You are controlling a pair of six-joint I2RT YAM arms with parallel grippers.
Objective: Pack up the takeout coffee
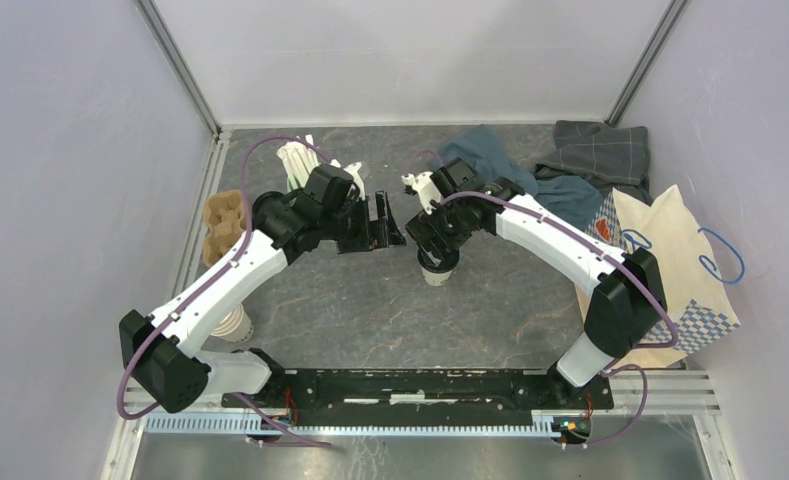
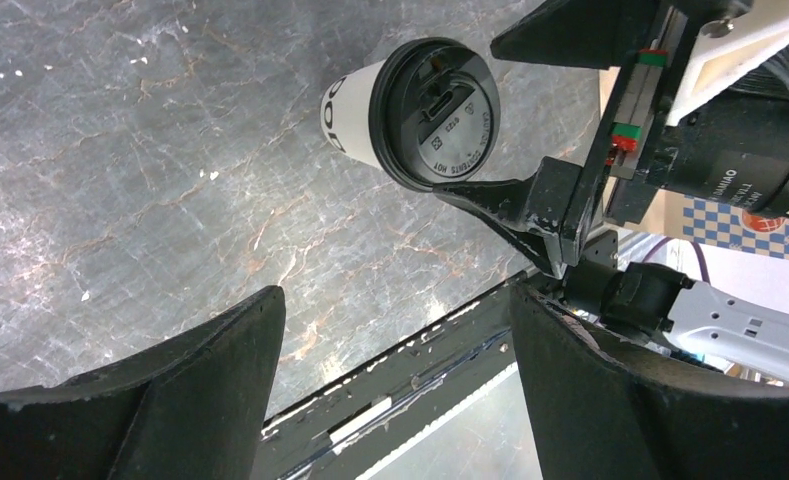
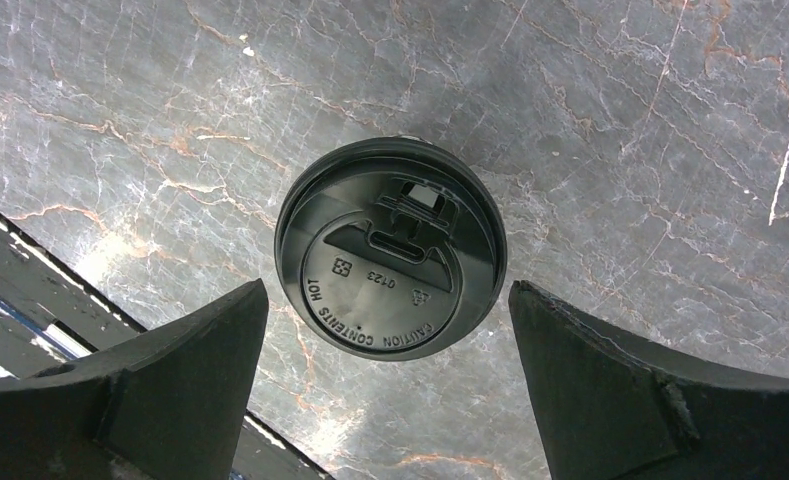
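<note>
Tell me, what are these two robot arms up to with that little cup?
The right gripper hovers right above the takeout coffee, a white cup with a black lid standing upright on the table. Its jaws are open on either side of the lid, not gripping. The left gripper, also open and empty, is close beside it. The paper bag sits off to the right, and the cup is not in it yet.

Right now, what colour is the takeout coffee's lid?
The lid is black; the right wrist view shows it best.
</note>
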